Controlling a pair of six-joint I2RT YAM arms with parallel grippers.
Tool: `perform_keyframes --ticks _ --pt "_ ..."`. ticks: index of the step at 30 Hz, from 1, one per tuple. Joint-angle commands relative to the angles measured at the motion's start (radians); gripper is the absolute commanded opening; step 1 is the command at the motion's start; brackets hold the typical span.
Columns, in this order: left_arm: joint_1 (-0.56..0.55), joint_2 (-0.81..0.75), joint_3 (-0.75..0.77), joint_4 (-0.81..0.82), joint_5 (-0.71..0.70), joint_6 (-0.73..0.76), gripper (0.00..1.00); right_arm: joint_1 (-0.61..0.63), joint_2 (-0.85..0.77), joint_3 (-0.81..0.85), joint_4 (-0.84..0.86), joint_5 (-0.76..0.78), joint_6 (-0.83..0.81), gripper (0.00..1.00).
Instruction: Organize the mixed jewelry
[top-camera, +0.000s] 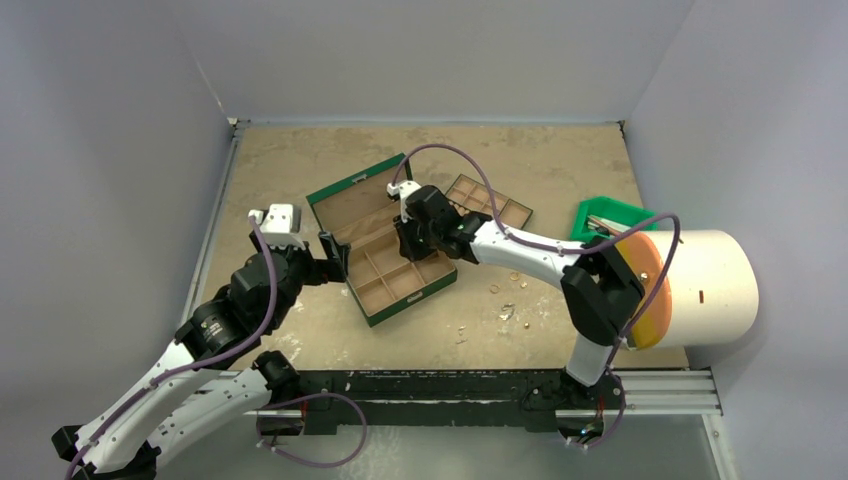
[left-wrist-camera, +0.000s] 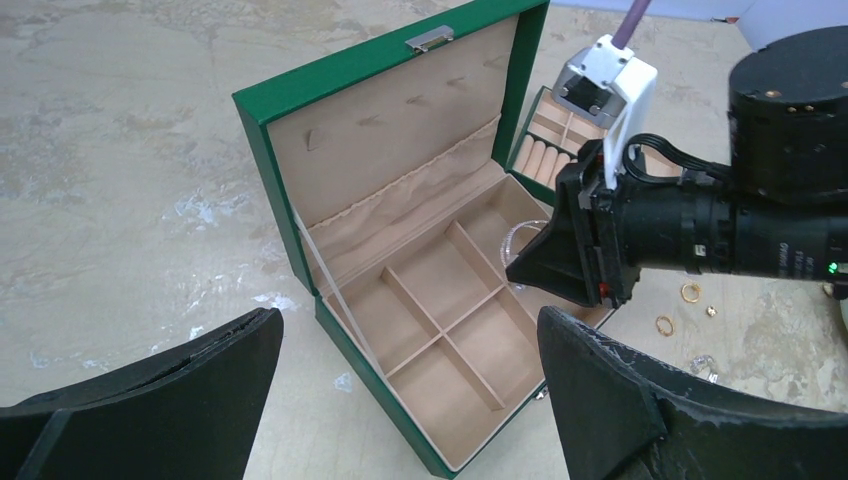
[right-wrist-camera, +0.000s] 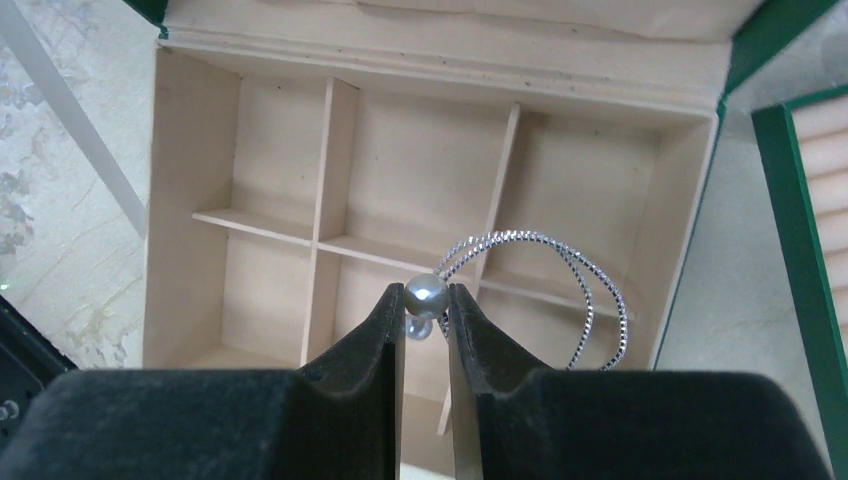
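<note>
My right gripper (right-wrist-camera: 425, 298) is shut on the grey pearl bead (right-wrist-camera: 425, 293) of a silver chain (right-wrist-camera: 592, 290). The chain hangs in a loop over the right compartments of the open green box (right-wrist-camera: 690, 200). From above, the right gripper (top-camera: 415, 245) sits over the box (top-camera: 410, 298). My left gripper (top-camera: 335, 258) stands open, nothing between its fingers, just left of the box; in its wrist view the box (left-wrist-camera: 370, 360) lies between the wide-apart jaws. The other mixed jewelry (top-camera: 507, 312), small rings (left-wrist-camera: 690, 291) and studs, lies loose on the table right of the box.
The tan slotted ring tray (top-camera: 490, 200) lies behind the box, to its right. A green bin (top-camera: 610, 215) and a big white cylinder (top-camera: 705, 285) stand at the right edge. The box lid (top-camera: 355, 195) stands open towards the back left.
</note>
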Motion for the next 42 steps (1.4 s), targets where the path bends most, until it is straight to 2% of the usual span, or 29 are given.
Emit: perform_keyframes --ticks 1,11,23,42 --pt "-0.002 -0.004 0.042 0.022 -0.021 0.014 0.99 -0.03 0.026 0.073 0.043 -0.137 -0.122 0.0" --pt "-0.002 -0.008 0.043 0.02 -0.028 0.012 0.99 -0.083 0.041 0.055 0.07 -0.288 -0.304 0.0" --pt "-0.003 -0.008 0.043 0.018 -0.029 0.011 0.99 -0.125 0.1 0.067 0.089 -0.402 -0.401 0.0" --pt "-0.003 -0.001 0.044 0.018 -0.038 0.012 0.99 -0.165 0.175 0.129 0.098 -0.39 -0.445 0.0"
